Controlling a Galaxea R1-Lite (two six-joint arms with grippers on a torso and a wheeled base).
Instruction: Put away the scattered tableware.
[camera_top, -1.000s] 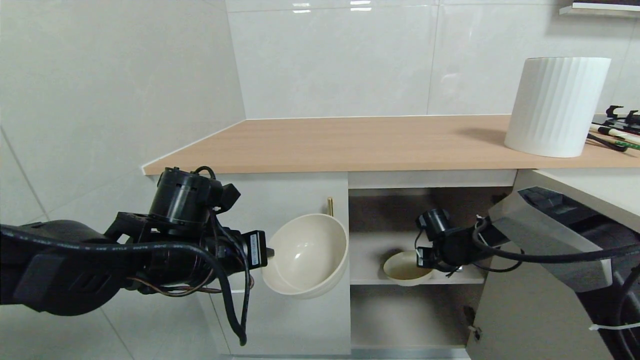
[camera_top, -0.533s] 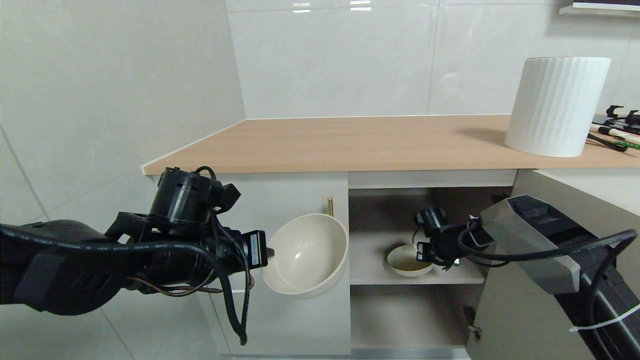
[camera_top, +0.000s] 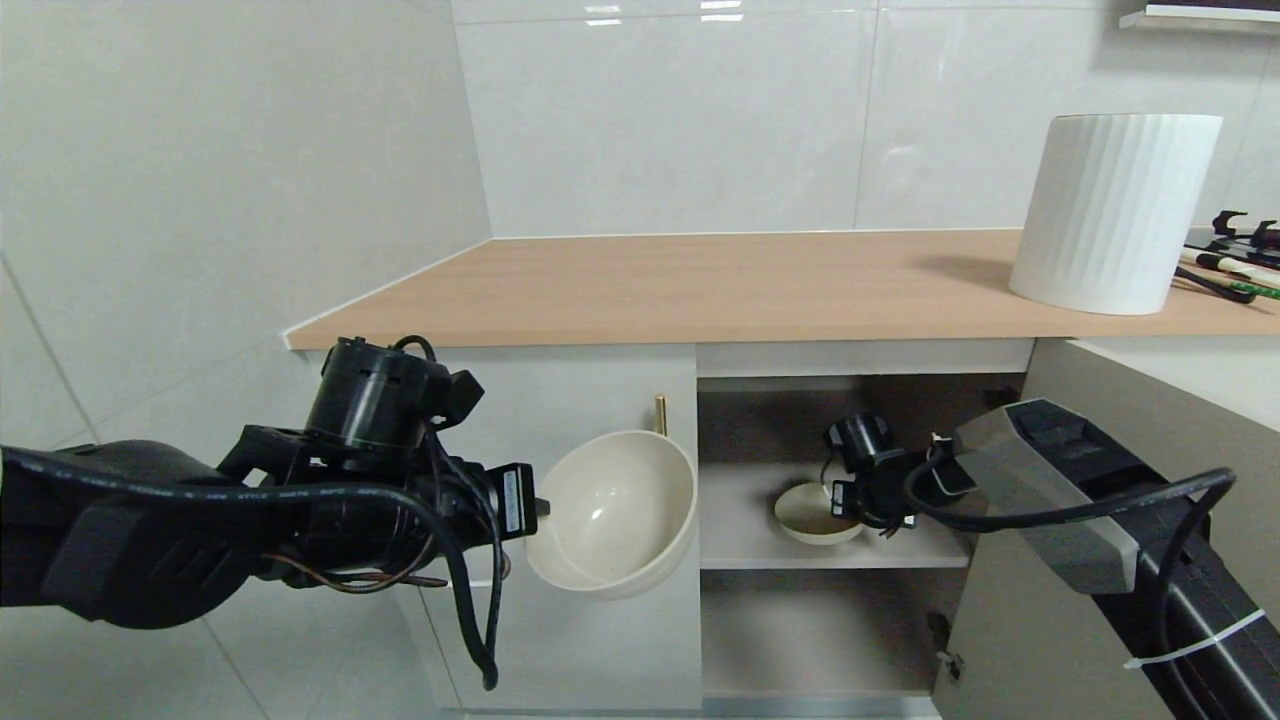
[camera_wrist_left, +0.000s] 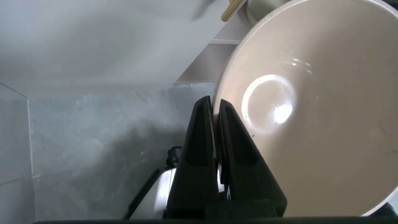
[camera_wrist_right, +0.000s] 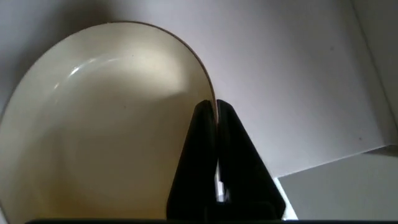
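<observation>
Left gripper (camera_top: 541, 507) is at the left of the scene, in front of the closed cabinet door (camera_top: 590, 385), and it holds the large cream bowl (camera_top: 612, 515) by the rim. In the left wrist view the two black fingers (camera_wrist_left: 202, 140) stand narrow, with only the thin wall of this bowl between them. The bowl hangs in the air, tilted, so that its hollow side faces left and toward the near side. It is in front of the lower part of the brass handle (camera_top: 660, 409) of that door. To the right of the door the cabinet is open, and the small cream bowl (camera_top: 806, 512) is inside, over the middle shelf (camera_top: 740, 545). I cannot tell if its base touches the shelf. The right gripper (camera_top: 846, 503) reaches into this compartment from the right and pinches the right side of the small bowl's rim. In the right wrist view its fingers (camera_wrist_right: 203, 140) are also narrow, one inside the rim and one outside. The open door (camera_top: 1015, 650) stands at the right of the compartment. Above, on the wooden countertop (camera_top: 700, 285), a white ribbed container (camera_top: 1115, 210) stands upright toward the far right, and some utensils (camera_top: 1232, 268) lie just beside it at the right edge.
</observation>
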